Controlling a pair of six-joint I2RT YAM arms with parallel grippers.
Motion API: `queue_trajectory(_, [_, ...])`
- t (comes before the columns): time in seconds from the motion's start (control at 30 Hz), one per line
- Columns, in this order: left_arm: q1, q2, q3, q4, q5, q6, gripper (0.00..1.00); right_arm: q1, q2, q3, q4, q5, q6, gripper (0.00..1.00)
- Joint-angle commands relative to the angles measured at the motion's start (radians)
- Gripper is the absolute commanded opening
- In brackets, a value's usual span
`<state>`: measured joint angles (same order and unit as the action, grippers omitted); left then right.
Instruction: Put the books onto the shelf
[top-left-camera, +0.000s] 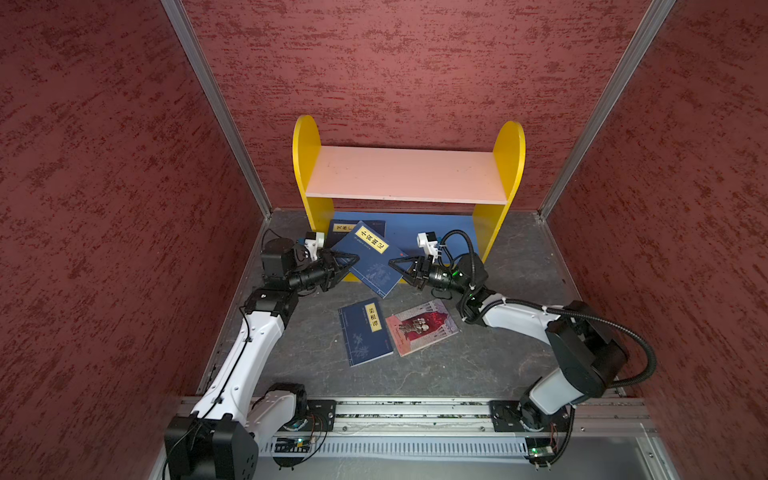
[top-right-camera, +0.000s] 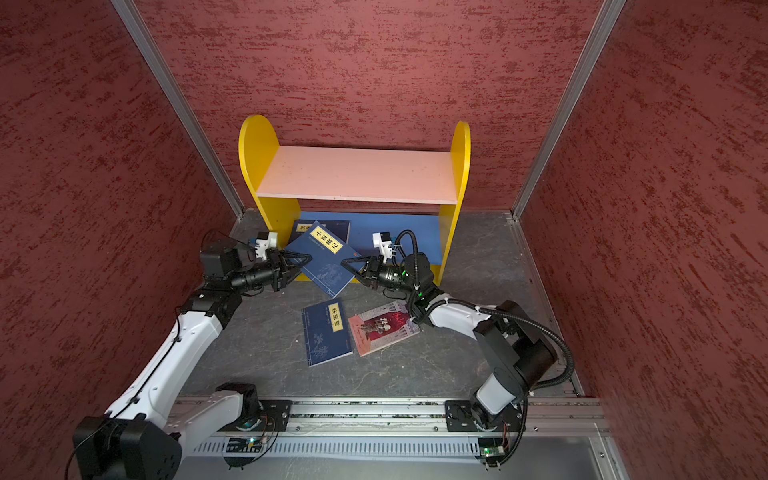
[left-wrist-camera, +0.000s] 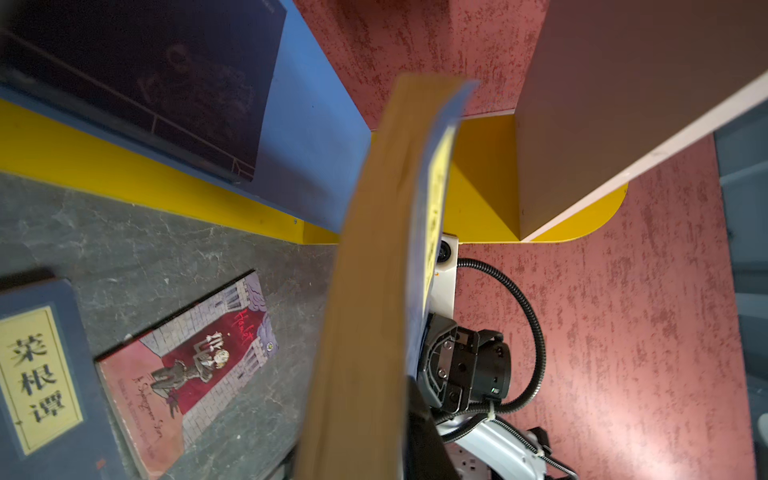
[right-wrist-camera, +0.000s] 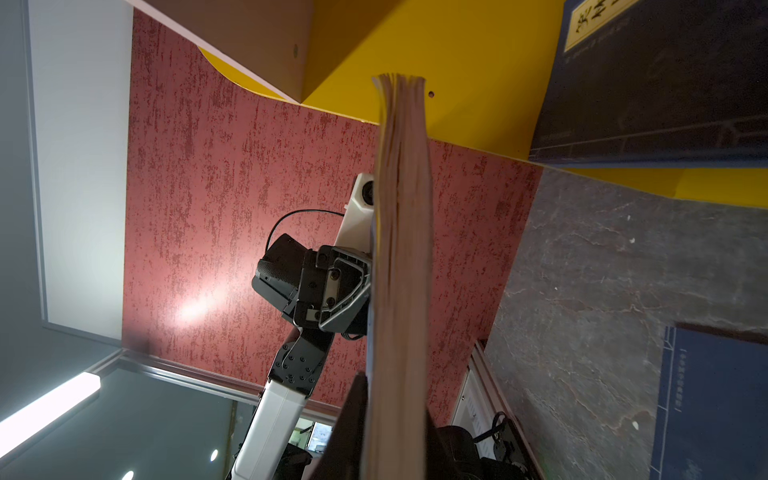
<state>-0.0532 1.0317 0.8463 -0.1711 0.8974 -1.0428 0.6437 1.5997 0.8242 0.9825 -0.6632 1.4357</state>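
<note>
- The held navy book (top-left-camera: 371, 266) hangs cover-up between the two hands, just in front of the shelf (top-left-camera: 306, 153). In both top views it overlaps the mouth of the lower tier, and it looks lifted off the surface (top-left-camera: 490, 361).
- Its long axis lies at a slant to the shelf front, with the far end toward the left side panel and the near end toward the right arm. It would likely need squaring up before going in.
- From both arms the shelf lies straight beyond the book. The blue lower board (top-left-camera: 451, 226) is nearest, and the bare pink upper board (top-left-camera: 407, 174) is higher and further back. Neither hand is clearly nearer.
- The left hand (top-left-camera: 357, 258) is clenched on the book's left corner. The right hand (top-left-camera: 391, 262) is clenched on the opposite edge, and the right wrist view shows the page block running out from its jaws.
- Another navy book (top-left-camera: 341, 227) already lies on the lower board. The navy book titled 菜根谭 (top-left-camera: 365, 332) and the pink Hamlet paperback (top-left-camera: 422, 328) lie flat on the surface, just beside each other.
</note>
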Motion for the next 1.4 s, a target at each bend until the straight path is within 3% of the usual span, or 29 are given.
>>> queue_trajectory(0.0, [0.007,-0.012,-0.012,0.027,0.013,-0.015,0.10,-0.006,-0.007,0.043,0.030,-0.022,-0.010,0.20])
queue_trajectory(0.07, [0.008,-0.009,-0.008,0.027,0.009,-0.016,0.00,-0.006,-0.007,0.046,0.010,-0.019,-0.016,0.31])
queue_trajectory(0.2, [0.013,-0.002,0.005,0.028,-0.015,0.001,0.00,-0.006,-0.016,0.044,-0.023,0.000,-0.026,0.51])
queue_trajectory(0.37, [0.019,0.008,0.010,0.051,-0.065,-0.011,0.00,-0.003,-0.042,-0.003,-0.022,0.079,-0.023,0.55])
queue_trajectory(0.6, [0.020,0.022,0.006,0.073,-0.091,-0.037,0.00,0.001,-0.007,0.028,-0.023,0.102,-0.023,0.51])
queue_trajectory(0.87, [0.020,0.018,-0.019,0.070,-0.092,-0.054,0.00,0.001,0.039,0.095,-0.096,0.095,-0.059,0.38])
queue_trajectory(1.07, [0.018,0.022,0.006,-0.051,-0.126,-0.002,0.00,-0.003,0.043,0.131,-0.183,0.092,-0.115,0.18])
queue_trajectory(1.2, [0.021,0.021,0.001,-0.082,-0.137,0.010,0.09,-0.008,0.059,0.172,-0.249,0.076,-0.158,0.06])
queue_trajectory(1.37, [0.047,0.000,0.031,-0.250,-0.204,0.073,0.49,-0.036,0.084,0.204,-0.259,0.035,-0.167,0.02])
